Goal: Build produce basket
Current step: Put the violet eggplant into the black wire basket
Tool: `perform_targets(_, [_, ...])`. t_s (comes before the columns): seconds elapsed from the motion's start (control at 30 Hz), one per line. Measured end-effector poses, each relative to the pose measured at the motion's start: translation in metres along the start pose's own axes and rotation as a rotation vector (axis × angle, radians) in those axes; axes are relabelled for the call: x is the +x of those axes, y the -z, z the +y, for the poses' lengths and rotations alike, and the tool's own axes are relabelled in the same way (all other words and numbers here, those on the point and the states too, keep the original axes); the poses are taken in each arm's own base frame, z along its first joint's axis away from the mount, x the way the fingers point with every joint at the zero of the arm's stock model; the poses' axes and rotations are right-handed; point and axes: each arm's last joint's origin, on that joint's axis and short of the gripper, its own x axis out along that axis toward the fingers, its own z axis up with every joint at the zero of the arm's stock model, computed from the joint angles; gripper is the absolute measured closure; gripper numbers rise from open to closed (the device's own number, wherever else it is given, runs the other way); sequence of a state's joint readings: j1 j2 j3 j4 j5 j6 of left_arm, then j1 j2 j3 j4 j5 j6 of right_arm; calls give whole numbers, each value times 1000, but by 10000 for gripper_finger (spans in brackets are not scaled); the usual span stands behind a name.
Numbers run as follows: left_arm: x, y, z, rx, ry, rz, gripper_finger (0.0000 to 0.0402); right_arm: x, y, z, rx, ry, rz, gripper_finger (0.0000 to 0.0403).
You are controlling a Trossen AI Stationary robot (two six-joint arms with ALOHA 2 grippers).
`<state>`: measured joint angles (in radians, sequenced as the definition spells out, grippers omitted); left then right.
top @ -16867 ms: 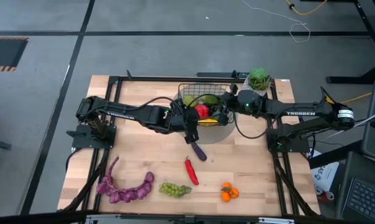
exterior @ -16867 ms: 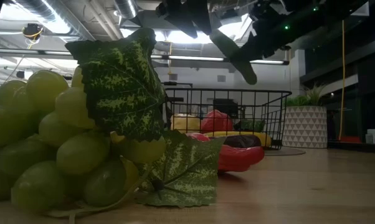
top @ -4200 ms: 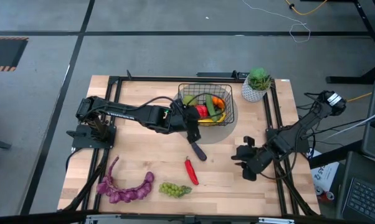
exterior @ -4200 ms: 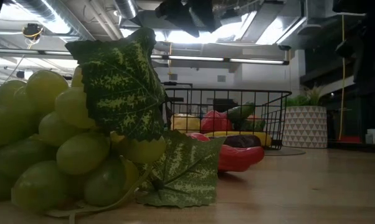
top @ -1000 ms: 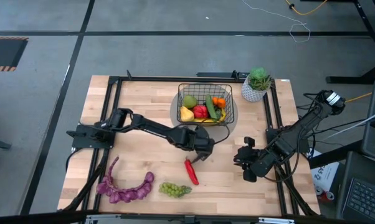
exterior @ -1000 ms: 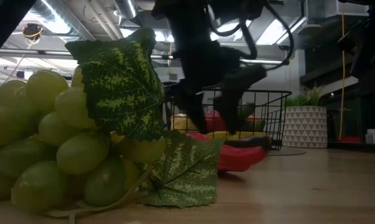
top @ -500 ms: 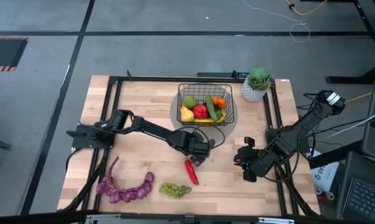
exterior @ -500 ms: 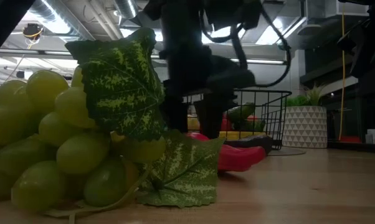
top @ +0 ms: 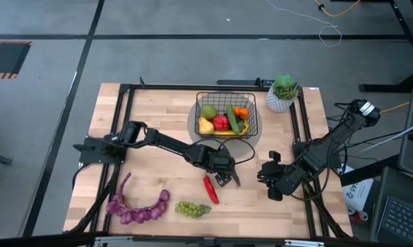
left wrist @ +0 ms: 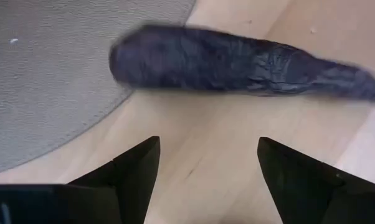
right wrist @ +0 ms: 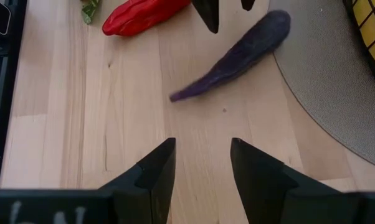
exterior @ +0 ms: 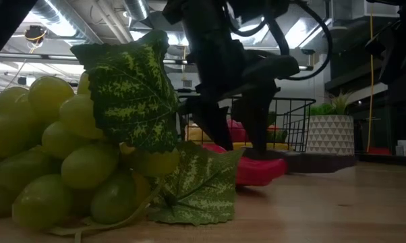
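Hovering low, our left gripper spreads its fingers beside the dark purple elongated eggplant on the wooden surface. Our right gripper waits right, fingers apart.

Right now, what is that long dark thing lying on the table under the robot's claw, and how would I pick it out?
Start at the black wire basket on its grey round mat. Across the mat's near edge, partly over bare wood, lies the dark eggplant, with the open left gripper over it. The red chili lies beside it; the eggplant is the purple-black one, tapering to a thin tail.
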<state>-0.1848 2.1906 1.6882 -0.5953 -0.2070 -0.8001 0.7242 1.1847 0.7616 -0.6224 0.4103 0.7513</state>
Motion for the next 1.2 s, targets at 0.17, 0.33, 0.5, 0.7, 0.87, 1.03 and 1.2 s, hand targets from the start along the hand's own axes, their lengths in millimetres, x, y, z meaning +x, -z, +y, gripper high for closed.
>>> perform_targets(0.17, [0, 0, 0, 3, -2, 2, 137, 0, 0, 0, 0, 0, 0, 248])
perform_targets(0.33, [-5, 1, 1, 122, -15, 13, 137, 0, -1, -1, 26, 26, -26, 248])
perform_targets(0.5, [-30, -1, 0, 152, -91, -66, 137, 2, -3, 0, 32, 67, -74, 248])
perform_targets(0.7, [-53, 5, -9, 187, -163, -175, 137, 23, 0, 3, 5, 154, -49, 248])
perform_targets(0.87, [-67, 10, -12, 282, -183, -180, 137, 47, -1, 2, 15, 212, -18, 248])
perform_targets(1.03, [-81, 11, -9, 401, -230, -177, 137, 66, -7, 3, 21, 169, 1, 248])
perform_targets(1.2, [-114, 5, 3, 225, -341, -297, 137, 76, -12, 4, 23, 128, -2, 248])
